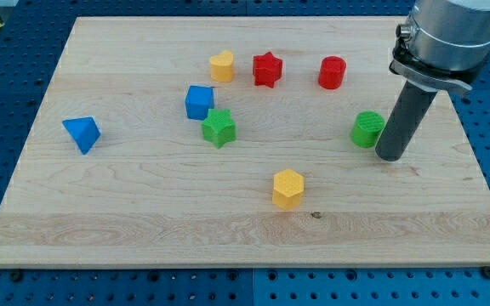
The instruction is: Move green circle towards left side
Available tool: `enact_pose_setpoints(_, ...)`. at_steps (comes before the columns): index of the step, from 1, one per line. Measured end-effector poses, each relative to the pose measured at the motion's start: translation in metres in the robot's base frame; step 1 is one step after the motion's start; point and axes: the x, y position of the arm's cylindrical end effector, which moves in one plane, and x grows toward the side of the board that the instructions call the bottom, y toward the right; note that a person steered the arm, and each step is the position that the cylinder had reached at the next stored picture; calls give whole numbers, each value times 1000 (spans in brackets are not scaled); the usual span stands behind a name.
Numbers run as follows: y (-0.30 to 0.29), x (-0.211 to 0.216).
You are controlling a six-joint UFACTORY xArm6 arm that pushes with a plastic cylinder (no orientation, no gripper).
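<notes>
Here, upright rod, my tip seemingly touching green circle

My tip rests on the counter just beside the green circle, on its right. The red cylinder sits above that circle, the yellow hexagon below-left.

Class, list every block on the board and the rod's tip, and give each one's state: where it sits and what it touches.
green circle: view's right, beside tip
my tip: on board, right of green circle
green star: centre, against blue cube
blue cube: above-left of green star
blue triangle: left, alone
yellow hexagon: bottom centre, alone
</notes>
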Motion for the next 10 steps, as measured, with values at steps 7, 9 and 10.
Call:
enact_pose_setpoints(7, 19, -106)
enact_pose_setpoints(9, -4, -82)
enact_pose_setpoints(10, -1, -71)
